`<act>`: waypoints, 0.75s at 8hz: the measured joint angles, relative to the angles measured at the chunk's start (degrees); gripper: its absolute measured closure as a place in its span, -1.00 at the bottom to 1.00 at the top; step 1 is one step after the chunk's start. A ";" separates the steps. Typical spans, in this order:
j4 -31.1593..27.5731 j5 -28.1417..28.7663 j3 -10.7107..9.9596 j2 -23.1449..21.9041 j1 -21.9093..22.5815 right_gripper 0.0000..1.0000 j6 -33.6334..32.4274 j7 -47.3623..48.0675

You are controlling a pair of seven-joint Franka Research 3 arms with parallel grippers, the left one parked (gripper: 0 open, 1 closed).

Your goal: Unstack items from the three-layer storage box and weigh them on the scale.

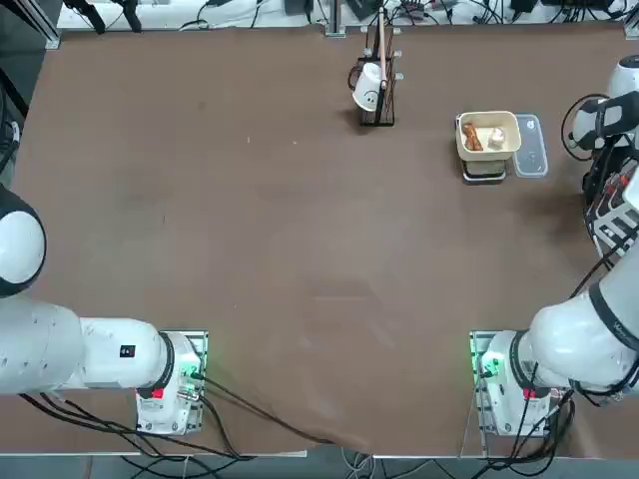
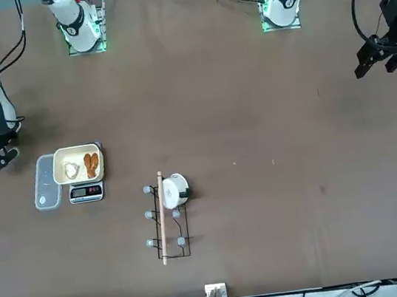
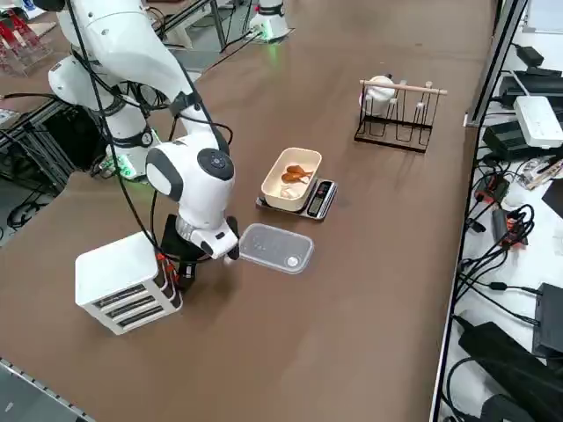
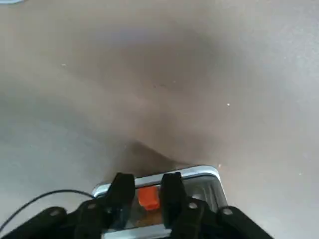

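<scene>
While R gripper (image 4: 148, 191) pinches an orange tab (image 4: 148, 198) on the storage box (image 3: 123, 283), box contents stay hidden.

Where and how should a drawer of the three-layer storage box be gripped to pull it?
By its small orange handle, approached steeply from above at the drawer-front side of the storage box. The tab juts out narrow enough for two fingers; the right gripper already straddles it.

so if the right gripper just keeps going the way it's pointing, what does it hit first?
Probably the red-orange tab on the three-layer storage box: the right gripper already straddles it in the wrist view, fingers either side. Contact itself isn't clear.
</scene>
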 joint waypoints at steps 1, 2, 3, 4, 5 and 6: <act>0.01 0.00 0.00 0.00 -0.03 0.61 0.06 0.00; 0.05 0.00 0.00 -0.01 0.00 0.74 0.06 0.00; 0.07 -0.01 0.01 -0.02 0.06 0.79 -0.01 0.00; 0.08 -0.03 0.00 -0.06 0.09 0.79 -0.03 0.00; 0.08 -0.04 0.02 -0.13 0.11 0.79 -0.10 0.00; 0.08 -0.05 0.06 -0.15 0.12 0.79 -0.13 0.00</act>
